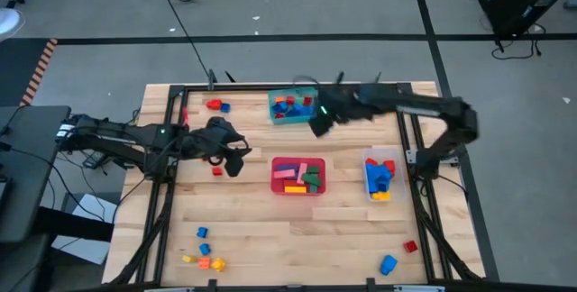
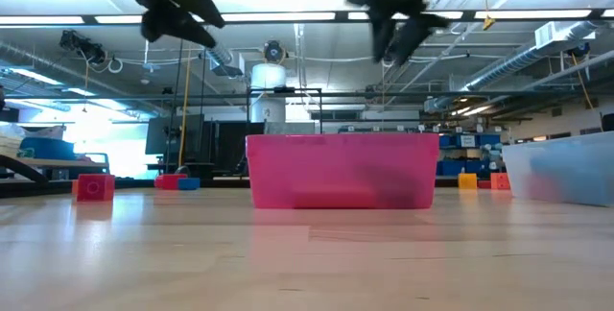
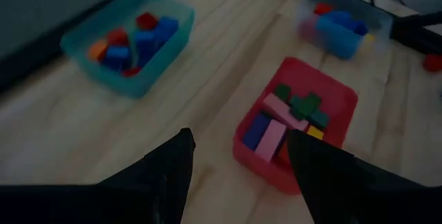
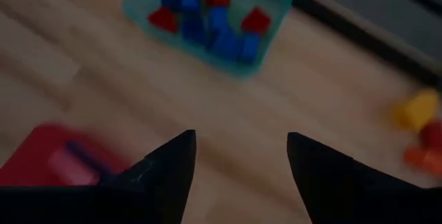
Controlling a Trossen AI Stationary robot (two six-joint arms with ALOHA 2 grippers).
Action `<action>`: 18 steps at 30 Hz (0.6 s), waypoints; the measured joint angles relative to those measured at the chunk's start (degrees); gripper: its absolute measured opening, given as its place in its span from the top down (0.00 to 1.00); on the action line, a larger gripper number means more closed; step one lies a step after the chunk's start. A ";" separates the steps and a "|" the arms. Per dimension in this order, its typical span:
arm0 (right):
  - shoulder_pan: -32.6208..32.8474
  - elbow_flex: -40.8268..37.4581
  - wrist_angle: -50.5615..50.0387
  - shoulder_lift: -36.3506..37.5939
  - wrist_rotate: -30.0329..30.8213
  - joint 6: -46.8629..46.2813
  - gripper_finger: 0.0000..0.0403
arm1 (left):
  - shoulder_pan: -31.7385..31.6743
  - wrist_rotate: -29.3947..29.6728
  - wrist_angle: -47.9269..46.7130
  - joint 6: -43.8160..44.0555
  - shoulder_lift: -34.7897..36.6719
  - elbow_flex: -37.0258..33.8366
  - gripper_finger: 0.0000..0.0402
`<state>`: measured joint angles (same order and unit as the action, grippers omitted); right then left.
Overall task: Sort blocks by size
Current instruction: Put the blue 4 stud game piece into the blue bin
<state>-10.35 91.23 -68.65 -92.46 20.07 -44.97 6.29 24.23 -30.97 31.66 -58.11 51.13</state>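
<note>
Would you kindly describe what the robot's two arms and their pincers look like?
Both arms are dark, nearly black, jointed links with cabling along them. The left arm has a small green light on its forearm; the right arm shows a green light near its wrist. The left pincer and right pincer each have two dark, wedge-shaped fingers tapering to points.
</note>
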 joint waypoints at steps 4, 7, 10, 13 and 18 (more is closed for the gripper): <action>9.79 -9.75 0.00 8.78 2.73 -14.03 0.41 | 1.15 0.11 -5.89 6.91 0.00 2.14 0.40; 16.84 -16.36 0.14 13.68 4.32 -25.85 0.40 | 2.76 0.11 -8.62 12.62 0.00 3.49 0.40; 23.33 -21.48 1.35 17.21 5.87 -35.55 0.40 | 5.25 0.13 -9.23 16.84 -0.07 4.28 0.40; 28.63 -25.41 3.31 19.09 7.41 -41.84 0.41 | 8.19 0.38 -10.39 22.35 -1.10 4.96 0.40; 33.83 -28.54 4.21 19.60 8.38 -45.97 0.41 | 13.08 3.49 -18.21 33.61 -6.23 7.49 0.40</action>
<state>23.48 62.69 -64.44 -72.86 28.45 -90.94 19.37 27.72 -49.18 65.27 -64.33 58.62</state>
